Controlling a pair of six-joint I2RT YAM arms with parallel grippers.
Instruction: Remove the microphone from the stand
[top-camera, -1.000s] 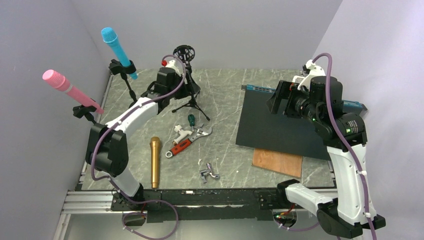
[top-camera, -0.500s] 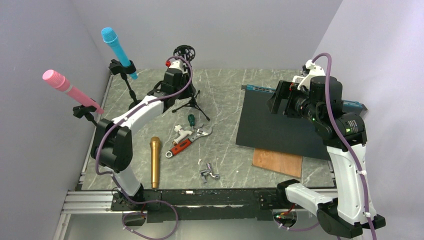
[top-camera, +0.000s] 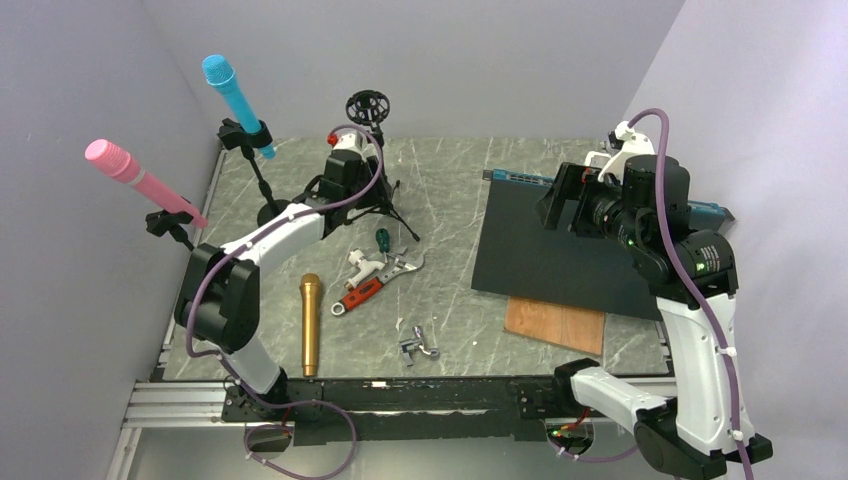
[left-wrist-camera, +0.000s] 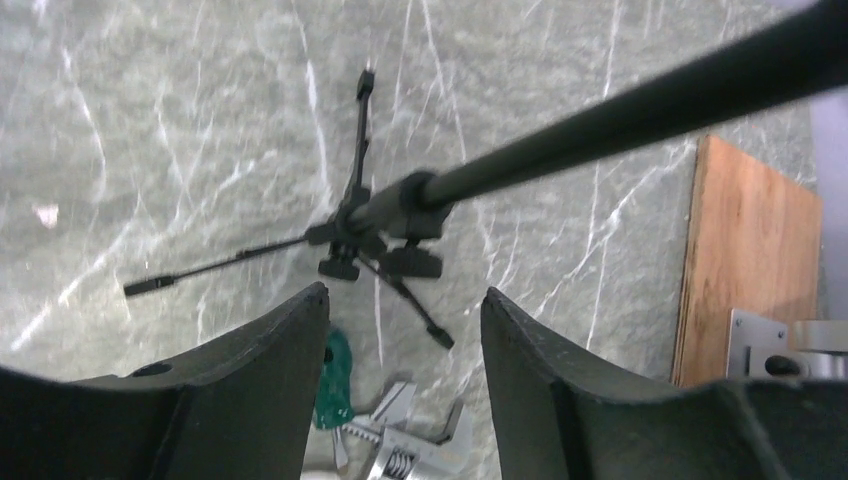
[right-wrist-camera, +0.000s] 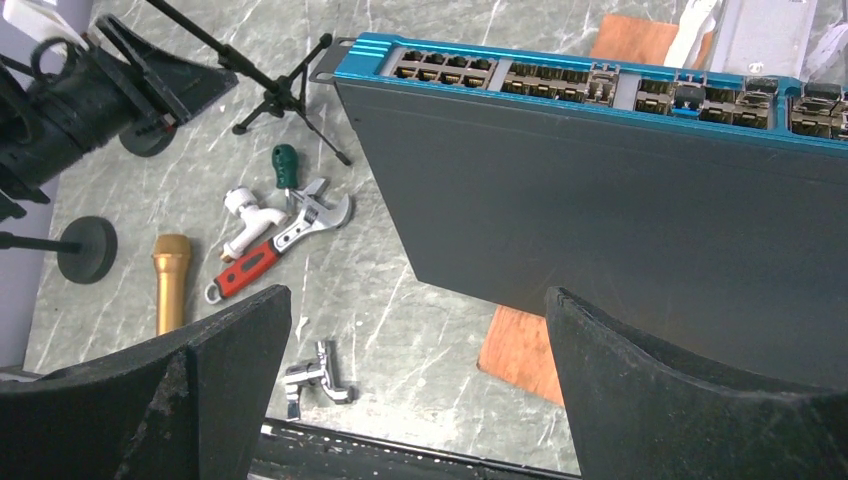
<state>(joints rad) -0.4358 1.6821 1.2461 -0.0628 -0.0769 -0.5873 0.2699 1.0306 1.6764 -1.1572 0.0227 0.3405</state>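
At the back of the counter (top-camera: 450, 180), the left hand (left-wrist-camera: 400, 300) hangs above the tripod stand (left-wrist-camera: 380, 215) with its fingers parted and nothing between them. The stand's black pole slants past them up to a round ring mount (top-camera: 368, 104). Nearer the arms, the gold microphone (top-camera: 310, 325) lies flat on the marble. It is a plain metallic cylinder, its long axis running near to far with the broader head toward the back wall. At the far left, the blue microphone (top-camera: 232, 95) sits clipped in its own stand, head tilted up and to the left. The pink microphone (top-camera: 140, 180) leans the same way in a clip by the left wall. A red-handled wrench (top-camera: 375, 282) lies right of the gold one. The right hand (right-wrist-camera: 415, 300) is spread wide and empty above the black switch (top-camera: 560, 245).
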